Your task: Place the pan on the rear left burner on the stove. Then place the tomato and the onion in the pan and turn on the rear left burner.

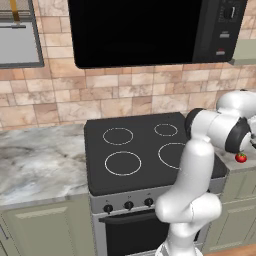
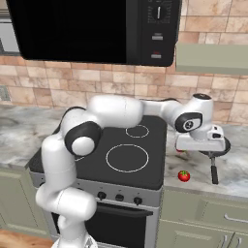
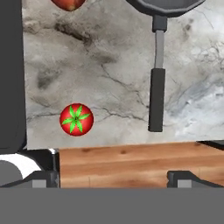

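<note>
Now dark round pan (image 3: 165, 6) with thin straight black handle, shiny red tomato (image 3: 76, 119) with green star cap, veined marble counter (image 3: 113, 74), gripper (image 3: 113, 177) fingers wide apart, holding nothing.

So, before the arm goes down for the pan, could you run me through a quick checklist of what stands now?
1. Gripper open: ok, the fingertips stand wide apart.
2. Gripper empty: ok, nothing sits between the fingertips.
3. Pan reachable: ok, it sits on the counter right of the stove, handle toward the counter edge.
4. Rear left burner free: ok, nothing on its ring.
5. Tomato clear of the pan handle: ok, well apart.
6. Gripper lined up over the handle: not ok, the handle lies off to one side in the hand view.
</note>
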### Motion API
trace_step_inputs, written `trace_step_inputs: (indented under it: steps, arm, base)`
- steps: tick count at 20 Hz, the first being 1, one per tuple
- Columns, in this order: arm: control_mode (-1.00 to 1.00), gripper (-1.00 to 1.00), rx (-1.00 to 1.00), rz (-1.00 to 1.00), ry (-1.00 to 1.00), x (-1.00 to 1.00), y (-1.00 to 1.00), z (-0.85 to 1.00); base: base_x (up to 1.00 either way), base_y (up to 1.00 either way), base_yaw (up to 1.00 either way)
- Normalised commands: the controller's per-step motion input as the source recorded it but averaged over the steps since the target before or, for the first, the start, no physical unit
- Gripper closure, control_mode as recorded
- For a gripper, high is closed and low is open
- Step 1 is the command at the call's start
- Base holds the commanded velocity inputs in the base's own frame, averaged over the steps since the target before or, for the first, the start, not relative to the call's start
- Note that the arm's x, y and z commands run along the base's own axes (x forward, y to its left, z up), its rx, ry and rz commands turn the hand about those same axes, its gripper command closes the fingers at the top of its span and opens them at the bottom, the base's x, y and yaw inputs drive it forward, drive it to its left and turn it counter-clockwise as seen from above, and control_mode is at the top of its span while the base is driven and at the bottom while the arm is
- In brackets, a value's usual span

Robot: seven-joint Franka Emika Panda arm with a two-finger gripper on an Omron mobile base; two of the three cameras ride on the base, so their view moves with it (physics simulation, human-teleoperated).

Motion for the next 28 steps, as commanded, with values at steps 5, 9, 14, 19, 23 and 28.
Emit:
trace_step_inputs:
  steps: [5, 9, 14, 19, 23, 28]
  arm:
    - [-1.0, -1.0, 0.0, 0.07, 0.0, 0.01, -0.02, -0.1]
    - [-1.0, -1.0, -0.01, 0.06, 0.0, 0.03, 0.0, -0.2]
    - [-1.0, -1.0, -0.09, 0.06, -0.02, 0.05, 0.0, -0.36]
    - [-1.0, -1.0, -0.08, 0.02, -0.02, 0.16, -0.04, -0.27]
    - [-1.0, -1.0, -0.03, 0.01, -0.01, 0.19, -0.09, -0.13]
    - [-1.0, -1.0, 0.0, 0.0, 0.0, 0.3, -0.19, -0.01]
  base:
    - [0.0, 0.0, 0.0]
    - [0.0, 0.0, 0.0]
    - [0.0, 0.0, 0.0]
    - [0.0, 0.0, 0.0]
    - [0.0, 0.0, 0.0]
    - [0.0, 0.0, 0.0]
